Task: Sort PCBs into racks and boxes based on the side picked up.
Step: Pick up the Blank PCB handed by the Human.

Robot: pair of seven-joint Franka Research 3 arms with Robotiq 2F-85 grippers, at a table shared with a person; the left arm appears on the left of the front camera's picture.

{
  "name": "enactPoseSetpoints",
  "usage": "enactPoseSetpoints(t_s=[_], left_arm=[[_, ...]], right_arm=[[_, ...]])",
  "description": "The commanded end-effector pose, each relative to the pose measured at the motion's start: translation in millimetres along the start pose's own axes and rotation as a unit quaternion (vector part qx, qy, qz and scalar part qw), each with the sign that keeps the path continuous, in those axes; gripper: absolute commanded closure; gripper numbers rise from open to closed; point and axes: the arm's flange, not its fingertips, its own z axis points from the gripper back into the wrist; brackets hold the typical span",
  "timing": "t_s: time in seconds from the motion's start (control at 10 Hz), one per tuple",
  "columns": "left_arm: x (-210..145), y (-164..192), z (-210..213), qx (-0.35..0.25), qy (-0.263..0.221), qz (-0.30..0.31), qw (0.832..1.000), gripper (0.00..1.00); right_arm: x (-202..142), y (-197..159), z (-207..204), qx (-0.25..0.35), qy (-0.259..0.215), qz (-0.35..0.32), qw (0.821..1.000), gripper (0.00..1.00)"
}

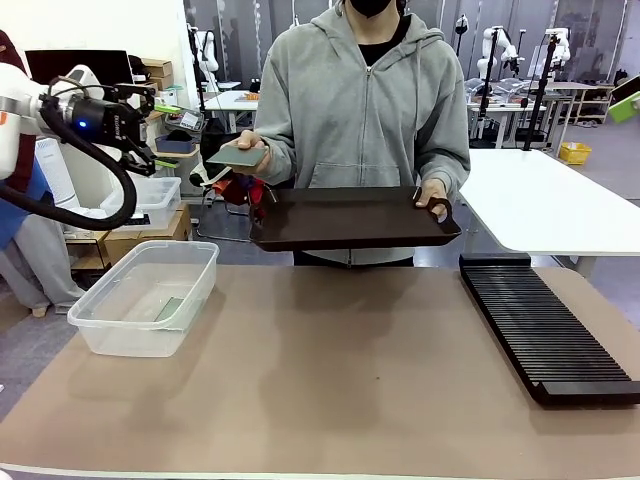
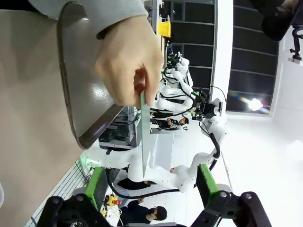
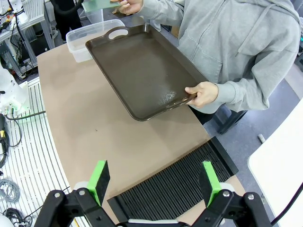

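Front view: left gripper at upper left, jaws spread wide, empty, aimed at PCB held flat in person's hand, upper centre. 2nd PCB inside clear tub, lower left. Brown tray at centre, held above table; black rack at right.

Left wrist view: PCB edge-on at centre, pinched by hand, apart from both green pads.

Right wrist view: right gripper at bottom, jaws wide, empty, above rack. Tray at centre, tub at upper left.
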Motion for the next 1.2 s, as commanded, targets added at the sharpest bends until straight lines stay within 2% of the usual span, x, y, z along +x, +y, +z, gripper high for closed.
enactPoseSetpoints(t_s=[0.0,0.2,0.7,0.8,0.9,1.0,1.1], left_arm=[[4,5,-17,-0.028,0.0,-0.015,0.999,0.0],[10,10,-36,-0.046,0.006,-0.032,0.998,0.0],[10,2,-69,-0.049,0.038,-0.055,0.997,0.0],[8,1,-74,-0.049,0.048,-0.063,0.996,0.41],[8,1,-79,-0.046,0.053,-0.065,0.995,0.6],[9,0,-79,-0.045,0.064,-0.07,0.994,1.0],[8,0,-79,-0.045,0.064,-0.073,0.994,1.0]], right_arm=[[0,1,-2,0.009,-0.006,0.004,1.0,0.0],[0,1,-2,0.009,-0.006,0.004,1.0,0.0],[0,1,-2,0.009,-0.006,0.004,1.0,0.0],[0,1,-2,0.009,-0.006,0.004,1.0,0.0],[0,1,-2,0.009,-0.006,0.004,1.0,0.0],[0,1,-2,0.009,-0.006,0.004,1.0,0.0],[0,1,-2,0.009,-0.006,0.004,1.0,0.0]])
